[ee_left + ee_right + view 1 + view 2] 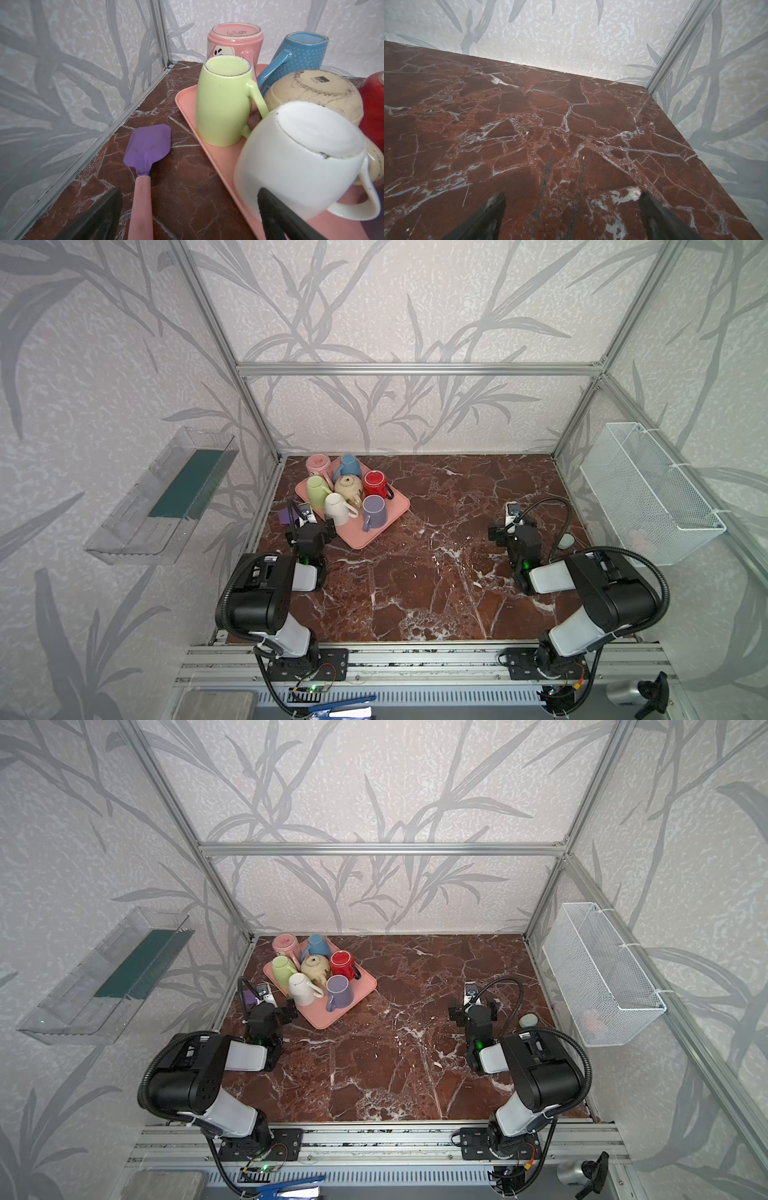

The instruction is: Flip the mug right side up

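Several mugs stand bottom-up on a pink tray (363, 540) at the back left: pink (318, 464), blue (349, 466), green (318, 490), beige (348, 488), red (376, 483), white (338, 509) and purple (374, 511). In the left wrist view the white mug (301, 158) is nearest, with the green mug (222, 108) behind it. My left gripper (311, 531) (190, 193) is open at the tray's near left edge, one finger in front of the white mug, holding nothing. My right gripper (512, 527) (572, 197) hangs open over bare marble at the right.
A purple spatula with a pink handle (148, 145) lies on the table between the left wall and the tray. A small grey-green object (565, 541) sits near the right arm. A white wire basket (648, 489) hangs on the right wall, a clear shelf (166, 497) on the left.
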Controlling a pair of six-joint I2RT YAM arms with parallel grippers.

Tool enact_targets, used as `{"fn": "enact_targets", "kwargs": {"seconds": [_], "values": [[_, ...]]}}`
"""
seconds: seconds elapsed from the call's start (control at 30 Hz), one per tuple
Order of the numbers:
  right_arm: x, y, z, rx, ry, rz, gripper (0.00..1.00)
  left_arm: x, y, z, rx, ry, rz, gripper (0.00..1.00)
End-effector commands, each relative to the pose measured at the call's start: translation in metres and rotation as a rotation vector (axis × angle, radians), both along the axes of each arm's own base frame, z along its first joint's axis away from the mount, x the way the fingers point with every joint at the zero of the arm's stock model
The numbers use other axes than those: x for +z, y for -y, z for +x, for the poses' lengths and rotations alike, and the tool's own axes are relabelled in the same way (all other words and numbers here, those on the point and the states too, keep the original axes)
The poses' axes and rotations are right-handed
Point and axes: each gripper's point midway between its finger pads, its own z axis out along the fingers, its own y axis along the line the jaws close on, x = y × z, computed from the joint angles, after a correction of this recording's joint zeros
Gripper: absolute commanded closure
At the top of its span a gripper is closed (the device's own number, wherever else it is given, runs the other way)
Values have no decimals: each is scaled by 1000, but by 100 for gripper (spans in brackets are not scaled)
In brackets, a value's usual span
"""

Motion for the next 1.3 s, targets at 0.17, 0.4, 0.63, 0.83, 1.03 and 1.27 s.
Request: {"fn": "enact_targets", "kwargs": {"seconds": [0.17, 0.4, 0.63, 0.83, 1.03, 1.27], "values": [[5, 3, 0, -13, 25, -8, 1, 8, -2, 5, 6, 15, 11, 1], [5, 3, 0, -13, 24, -9, 1, 7, -2, 4, 6, 13, 11, 1], [5, 2, 0, -13, 24, -9, 1, 7, -2, 4, 6, 14, 11, 1], [5, 3, 0, -13, 23, -5, 1, 8, -2, 5, 7, 14, 11, 1], [3, 4, 3, -8, 7, 10, 1, 7, -2, 4, 6, 12, 11, 1], [15, 0, -1, 20, 26, 6, 1, 16, -8, -1, 64, 24, 13, 1]]}}
